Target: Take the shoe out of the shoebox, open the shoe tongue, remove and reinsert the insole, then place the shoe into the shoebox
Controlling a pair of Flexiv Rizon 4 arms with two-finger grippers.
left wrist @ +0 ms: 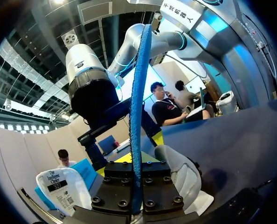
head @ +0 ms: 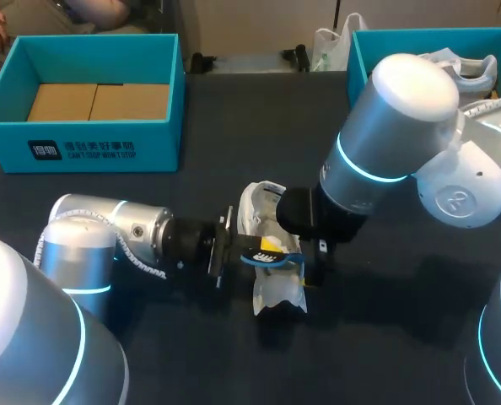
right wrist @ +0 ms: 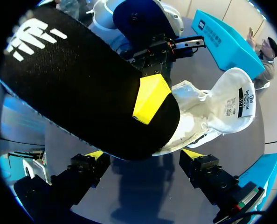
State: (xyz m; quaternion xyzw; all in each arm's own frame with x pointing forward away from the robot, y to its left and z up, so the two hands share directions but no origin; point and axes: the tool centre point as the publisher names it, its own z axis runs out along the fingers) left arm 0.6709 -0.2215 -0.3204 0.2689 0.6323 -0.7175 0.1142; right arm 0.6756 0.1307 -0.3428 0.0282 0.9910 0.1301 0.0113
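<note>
Dark table, white shoe at its middle, teal shoebox far left, second teal box far right

The shoe was white throughout, its tongue label printed in black. The insole was black on its face (with a white striped mark at one end) and bright blue along its edge. The far-left shoebox was teal with white lettering and held plain brown cardboard; the far-right shoebox was the same teal. The left arm and right arm were silver-grey with glowing cyan rings. The right gripper had yellow tips on black fingers. The table was dark charcoal.
</note>
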